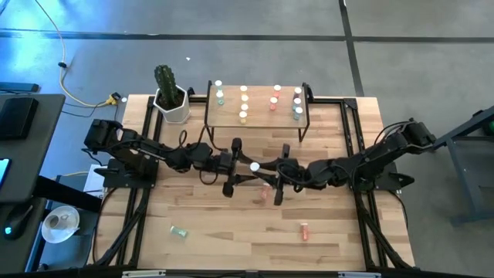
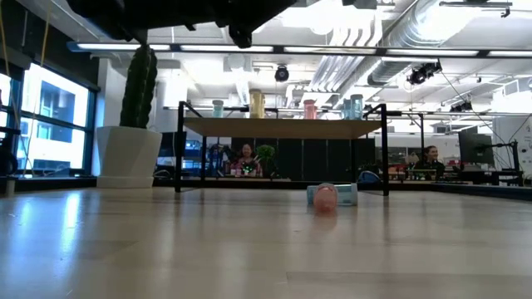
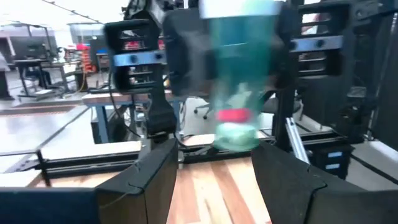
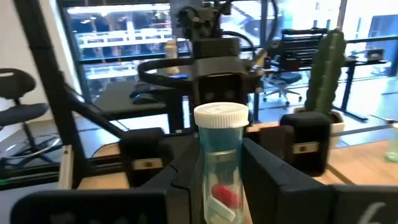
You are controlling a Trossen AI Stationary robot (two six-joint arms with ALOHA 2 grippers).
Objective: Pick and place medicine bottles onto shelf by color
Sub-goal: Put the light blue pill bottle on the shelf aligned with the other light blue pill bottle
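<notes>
Above the table's middle my right gripper is shut on a teal medicine bottle that has a white cap and something red inside. My left gripper faces it, open, with one finger on either side of the bottle and a gap to it on both sides. The light-wood shelf stands at the far edge and carries several bottles in rows. Loose on the table lie a green bottle and two pink ones. My right gripper pinches the bottle's upper body between its two fingers. The fingers reach in level from the table's right side. The bottle stands upright in the hold, cap up, lifted clear of the table.
A white pot with a cactus stands left of the shelf at the far edge. Black frame rails run along the table's left and right sides. In the low view a pink bottle lies on the table in front of the shelf.
</notes>
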